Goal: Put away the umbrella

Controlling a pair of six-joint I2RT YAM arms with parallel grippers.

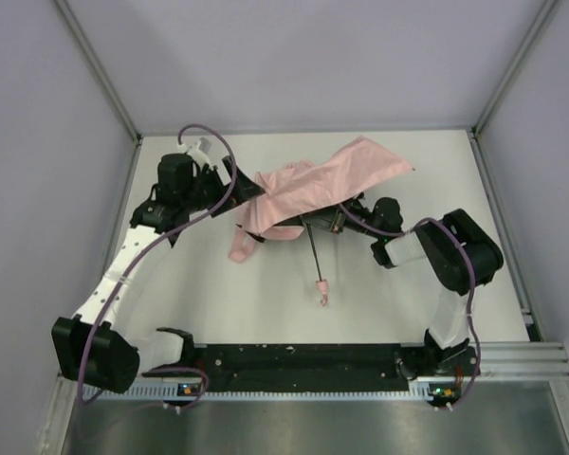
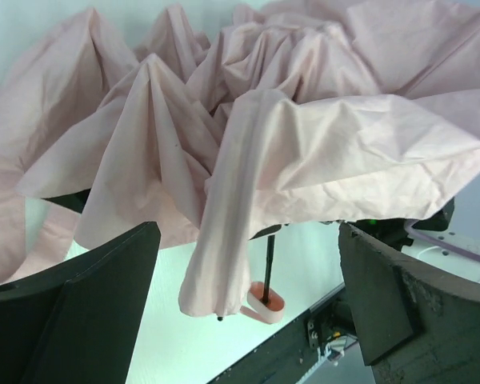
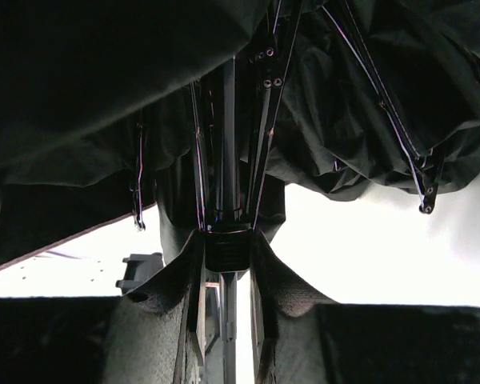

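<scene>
The umbrella [image 1: 313, 185] is held up half-collapsed above the middle back of the white table, its pale pink fabric bunched. Its thin black shaft [image 1: 313, 254] runs toward the front and ends in the small pink handle [image 1: 321, 287]. My left gripper [image 1: 245, 190] is open at the fabric's left edge. In the left wrist view [image 2: 250, 234] a hanging fabric fold [image 2: 224, 256] sits between the wide-apart fingers [image 2: 96, 304], with the handle [image 2: 266, 302] beyond. My right gripper [image 1: 339, 220] is under the canopy. In the right wrist view [image 3: 226, 240] it is shut on the umbrella's black runner [image 3: 226, 254] on the shaft.
A black rail [image 1: 294, 360] runs along the table's front edge between the arm bases. Grey walls and aluminium posts [image 1: 100, 71] enclose the table on three sides. Purple cables [image 1: 218, 142] loop over both arms. Dark ribs [image 3: 384, 120] spread above the right gripper.
</scene>
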